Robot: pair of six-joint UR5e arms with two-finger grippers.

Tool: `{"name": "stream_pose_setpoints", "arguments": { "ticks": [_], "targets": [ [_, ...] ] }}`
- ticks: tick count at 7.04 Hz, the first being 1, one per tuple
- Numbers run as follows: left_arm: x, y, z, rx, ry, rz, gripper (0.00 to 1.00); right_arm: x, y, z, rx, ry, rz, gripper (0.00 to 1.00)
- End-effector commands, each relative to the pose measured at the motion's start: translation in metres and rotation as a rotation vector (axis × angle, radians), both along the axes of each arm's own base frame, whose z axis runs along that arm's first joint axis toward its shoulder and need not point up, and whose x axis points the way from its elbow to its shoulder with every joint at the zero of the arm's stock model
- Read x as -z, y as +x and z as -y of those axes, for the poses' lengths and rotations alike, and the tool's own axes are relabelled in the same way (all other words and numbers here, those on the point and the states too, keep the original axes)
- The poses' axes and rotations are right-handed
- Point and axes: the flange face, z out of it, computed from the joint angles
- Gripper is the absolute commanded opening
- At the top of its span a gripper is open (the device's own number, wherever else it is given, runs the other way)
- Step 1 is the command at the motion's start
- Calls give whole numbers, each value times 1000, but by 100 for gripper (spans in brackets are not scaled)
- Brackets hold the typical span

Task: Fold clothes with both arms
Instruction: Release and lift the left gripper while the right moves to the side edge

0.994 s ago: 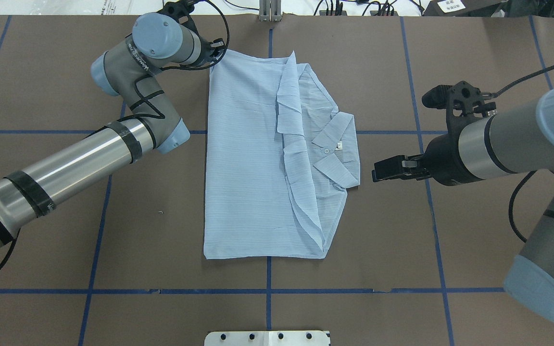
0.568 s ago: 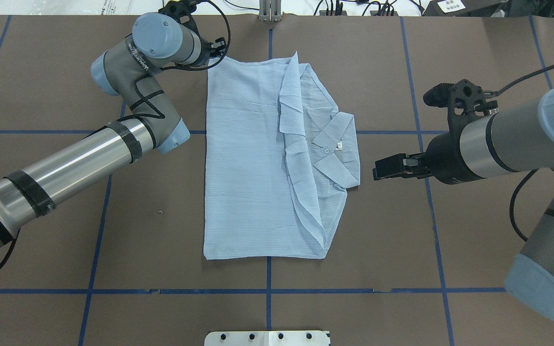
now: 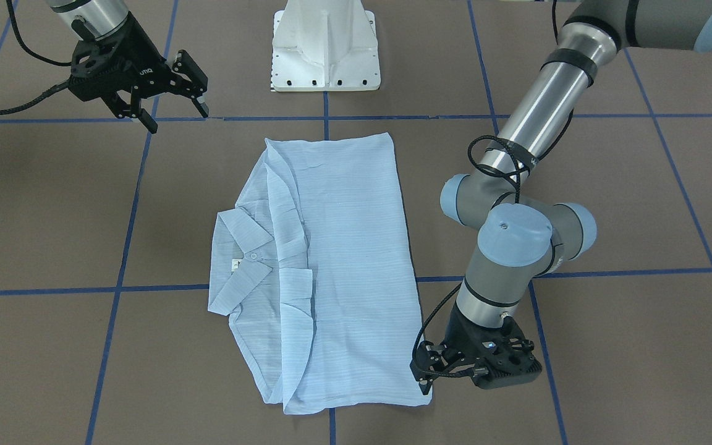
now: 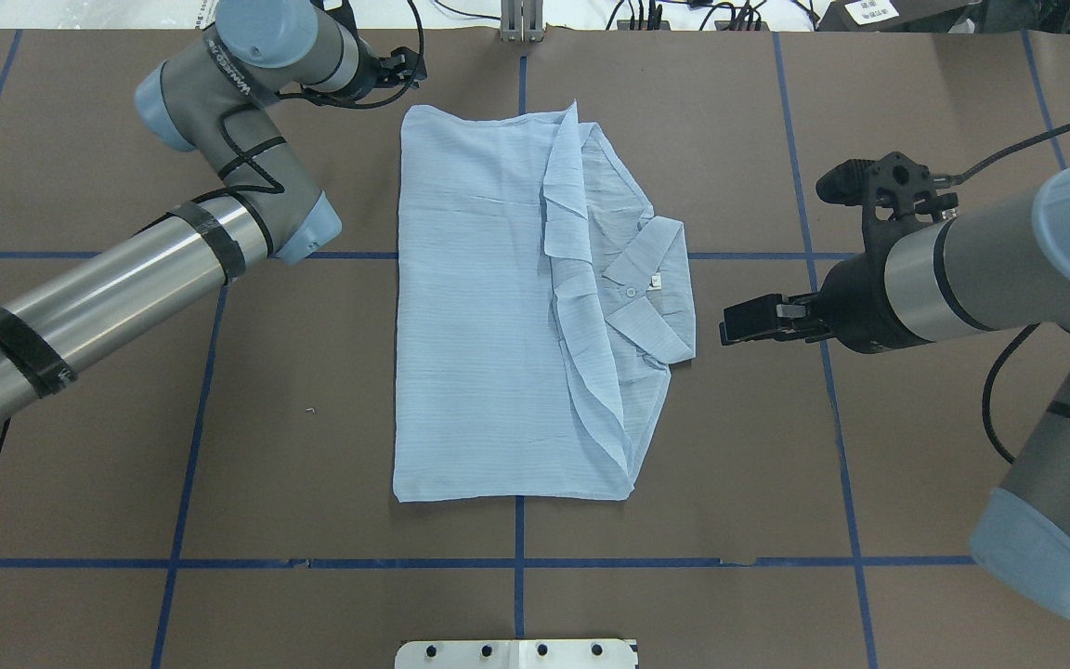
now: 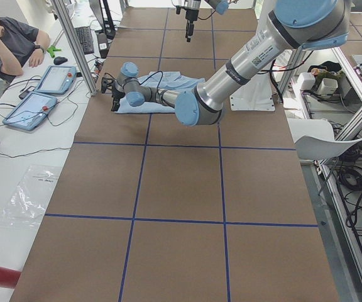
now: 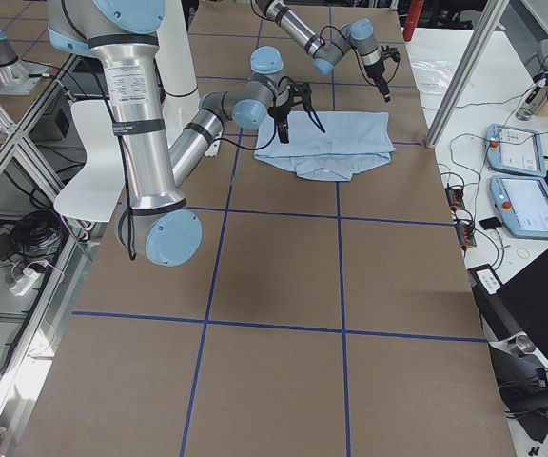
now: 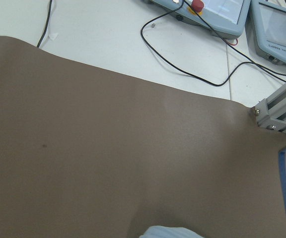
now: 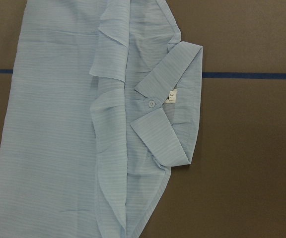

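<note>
At the middle of the worktop (image 4: 758,465), a shade nearer its far edge than the robot's, we find the shirt (image 4: 479,307) lying flat as a tidy oblong. Its collar (image 8: 168,104) faces the right edge, and a broad panel is laid over the body with its loose edge rumpled just short of that collar. We judge one big fold done and the arms standing between folds. The left gripper (image 3: 423,377) sits low by the far edge, just beside the oblong's far-left corner. The overhead view shows a gap to the cloth, and we cannot tell whether its fingers are parted or closed. The right gripper (image 3: 178,117) hangs between the collar and the right edge, well clear of the fabric, fingers (image 3: 198,93) spread wide and holding nothing. Next, we reckon, each gripper must drop onto a corner and pinch every thin layer together, then carry the cloth across in step so the loose edge doesn't slide. As for writing, a small white tag (image 8: 173,95) beside the collar button (image 8: 151,103) bears a mark that looks like a 3, though we wouldn't swear to it. The pendant (image 7: 277,25) beyond the far edge reads UNIVERSAL ROBOTS. The white lettering (image 4: 230,76) on the left arm is too small for us to read.
</note>
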Motion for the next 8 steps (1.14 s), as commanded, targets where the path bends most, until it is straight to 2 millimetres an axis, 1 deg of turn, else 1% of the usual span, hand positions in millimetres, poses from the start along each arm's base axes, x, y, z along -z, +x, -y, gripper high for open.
{"name": "stream_pose_setpoints", "arguments": {
  "ticks": [1, 2, 4, 5, 6, 7, 8],
  "targets": [
    [-13, -64, -19, -94, 15, 59, 100, 11, -36, 26, -10, 6, -12, 100],
    [-37, -100, -37, -123, 28, 44, 100, 17, -52, 30, -17, 18, -20, 100],
    [-55, -134, -77, -133, 67, 38, 100, 15, -86, 35, -23, 30, -55, 100],
    [-66, -147, -97, -155, 61, 22, 100, 15, -109, 36, -23, 41, -77, 100],
    [-77, -158, -116, -166, 59, 15, 100, 17, -136, 29, -24, 78, -104, 100],
    [-81, -170, -133, -167, 66, 11, 100, 14, -164, 20, -18, 105, -139, 100],
    [-83, -173, -138, -174, 65, 6, 100, 13, -185, 1, 2, 153, -187, 100]
  ]
}}
